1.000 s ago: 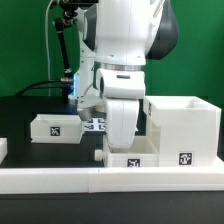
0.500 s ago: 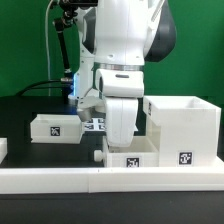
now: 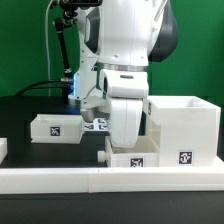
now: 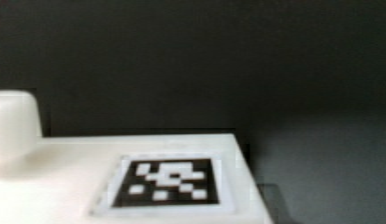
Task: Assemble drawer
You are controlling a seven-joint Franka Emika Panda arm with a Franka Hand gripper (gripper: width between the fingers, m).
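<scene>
**A:** Fitting a tray (image 3: 133, 160) into the casing (image 3: 186, 124) looks like the step. Where is everything?

**B:** The tray is right under the pincer (image 3: 128, 146), with the casing just beside it. I cannot tell the pincer's spread (the arm (image 3: 125, 40) blocks it).

**A:** Advice?

**B:** Square the tray to the casing, then move slowly. The other tray (image 3: 55, 128) sits farther off, well apart.

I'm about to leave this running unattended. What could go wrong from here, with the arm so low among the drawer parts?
1. The arm hangs close beside the casing; a sideways move could knock it.
2. The jaws are hidden behind the wrist and the wrist view is blurred, so any hold on the tray below can't be checked; it might slip.
3. That tray sits by the rail and could catch on it.
</scene>
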